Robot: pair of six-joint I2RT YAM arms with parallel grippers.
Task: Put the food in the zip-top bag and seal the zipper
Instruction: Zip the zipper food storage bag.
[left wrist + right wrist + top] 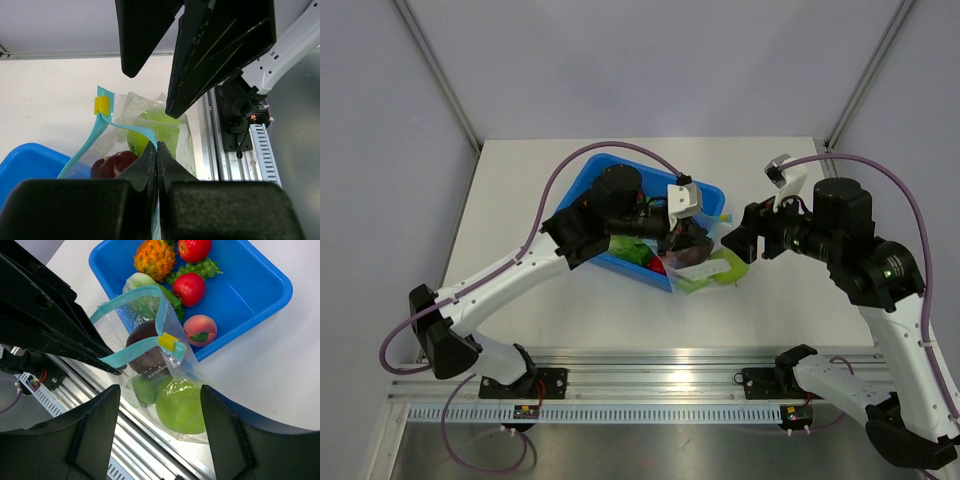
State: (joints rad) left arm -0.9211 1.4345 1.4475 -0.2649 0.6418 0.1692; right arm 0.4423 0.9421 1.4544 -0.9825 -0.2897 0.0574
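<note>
The clear zip-top bag point(172, 382) hangs at the blue tray's near corner with its mouth open. It holds a green apple point(181, 405), a dark purple-red fruit point(145, 357) and another green piece point(145, 389). My left gripper point(156, 147) is shut on the teal zipper point(130, 127) and holds one lip up. A yellow slider point(168, 341) sits at the strip's end. My right gripper point(159, 390) is open and empty above the bag. A pineapple point(155, 259), two red apples point(189, 288), a peach point(200, 330), grapes and lettuce point(142, 282) lie in the tray.
The blue tray point(580, 195) sits mid-table under my left arm. The aluminium rail point(145, 440) along the table's near edge runs by the arm bases. In the top view my right gripper point(735, 243) sits right of the bag point(710, 268).
</note>
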